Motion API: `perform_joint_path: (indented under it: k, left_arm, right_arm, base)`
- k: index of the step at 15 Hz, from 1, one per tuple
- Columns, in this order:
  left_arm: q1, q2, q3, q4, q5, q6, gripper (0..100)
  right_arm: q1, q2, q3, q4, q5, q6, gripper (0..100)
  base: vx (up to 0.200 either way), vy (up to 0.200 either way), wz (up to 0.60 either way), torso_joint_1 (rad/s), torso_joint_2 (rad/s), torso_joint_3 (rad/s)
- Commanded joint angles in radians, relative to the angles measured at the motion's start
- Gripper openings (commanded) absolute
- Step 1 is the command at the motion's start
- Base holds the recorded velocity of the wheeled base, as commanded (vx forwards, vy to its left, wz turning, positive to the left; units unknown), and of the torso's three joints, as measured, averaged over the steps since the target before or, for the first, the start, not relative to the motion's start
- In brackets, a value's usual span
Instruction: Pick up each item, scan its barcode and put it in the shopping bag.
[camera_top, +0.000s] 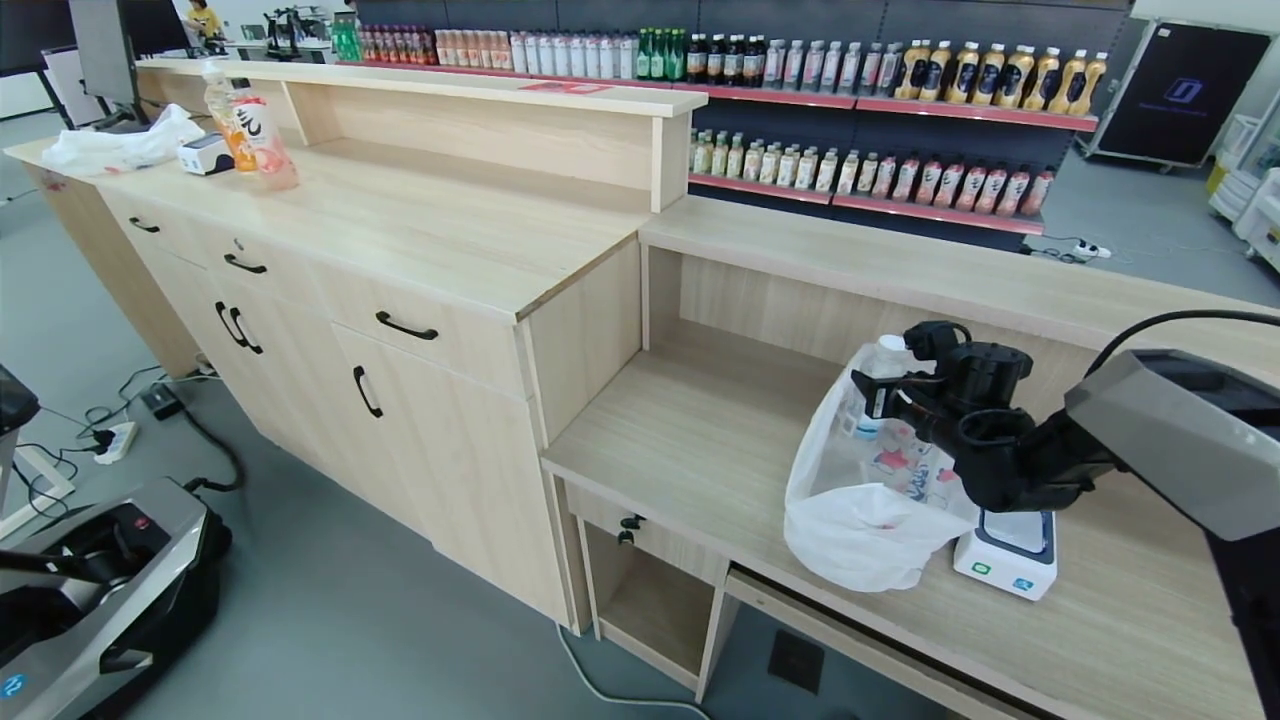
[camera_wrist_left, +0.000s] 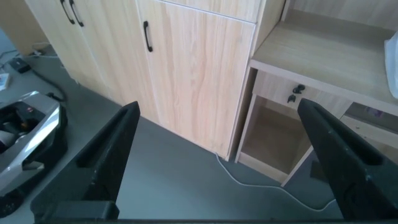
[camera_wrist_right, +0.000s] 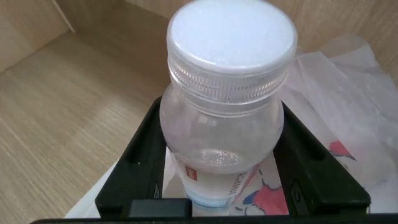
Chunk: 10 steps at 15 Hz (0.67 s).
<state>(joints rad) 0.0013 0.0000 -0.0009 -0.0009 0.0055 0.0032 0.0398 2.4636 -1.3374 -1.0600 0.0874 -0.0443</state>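
Clear plastic bottle with a white screw cap (camera_wrist_right: 224, 112) stands upright in the right end effector (camera_wrist_right: 221, 174), whose black fingers are clenched on its shoulder just under the cap. In the head view it sits right of centre, at the mouth of the thin white plastic shopping bag (camera_top: 860, 500) on the pale wood-grain table (camera_top: 700, 420). The white box-shaped scanner (camera_top: 1005, 565) stands just beside the bag.

I judge this to be the bagging step. Keep the bottle vertical and lower it until its base rests inside the bag before you let go. The wall is smooth, rounded and probably slippery, and only the ribbed ring below the cap gives purchase. The bag is limp, crinkled film that may fold inward or cling, so withdraw straight up to avoid snagging it.

Your left end effector (camera_wrist_left: 224, 162) hangs released, fingers spread, over the grey floor.
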Motion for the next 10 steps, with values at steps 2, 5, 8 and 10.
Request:
perform_joint_path:
  k: [2,5,8,10]
  left_arm:
    - [0.0,0.0,0.001,-0.001,0.001,0.0,100]
    - [0.0,0.0,-0.001,-0.001,0.001,0.0,100]
    - [0.0,0.0,-0.001,-0.001,0.001,0.0,100]
    - [0.0,0.0,0.001,-0.001,0.001,0.0,100]
  right_arm:
    - [-0.005,0.054,-0.02,-0.023,0.006,-0.02,0]
    - [-0.005,0.075,-0.008,-0.046,0.02,-0.042,0]
    - [-0.017,0.09,0.015,-0.075,0.02,-0.069,0]
    - [-0.024,0.101,0.035,-0.087,0.02,-0.074,0]
  base:
    - [0.0,0.0,0.0,0.0,0.0,0.0]
    - [0.0,0.0,0.0,0.0,0.0,0.0]
    - [0.0,0.0,0.0,0.0,0.0,0.0]
    - [0.0,0.0,0.0,0.0,0.0,0.0]
